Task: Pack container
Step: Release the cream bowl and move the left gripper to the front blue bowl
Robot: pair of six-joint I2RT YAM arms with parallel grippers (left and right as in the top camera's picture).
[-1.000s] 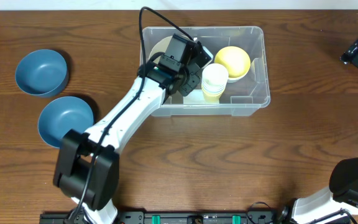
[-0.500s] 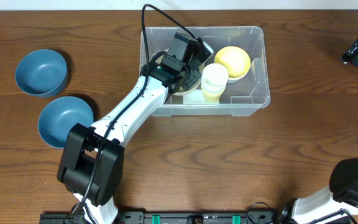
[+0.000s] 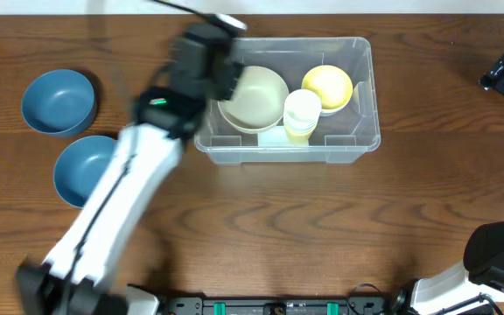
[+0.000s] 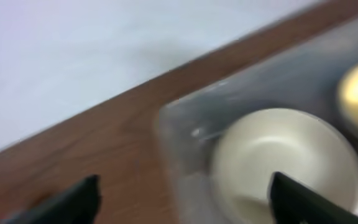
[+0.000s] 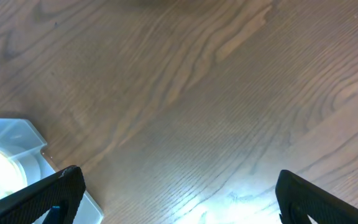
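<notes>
Two pincers: both spread wide, nothing held by either.
Left pincer (image 4: 188,202): blurred, over the left end of the bin, fingertips (image 4: 73,200) far apart.
Right pincer (image 5: 185,202): agape above bare brown wooden table (image 5: 216,93).
Large clear plastic rectangular bin (image 3: 361,140): on the table, beneath the left pincer; one corner at the lower left of the right pincer's view.
Cream round bowl (image 3: 254,98): inside the bin, closest to the left pincer.
Stack of pale yellow cups (image 3: 302,114): in the bin, just beyond the cream bowl.
Yellow round bowl (image 3: 326,86): in the bin, farthest from the left pincer.
Far blue round bowl (image 3: 58,101), near blue round bowl (image 3: 81,166): on the table, behind the left pincer, outside the bin.
</notes>
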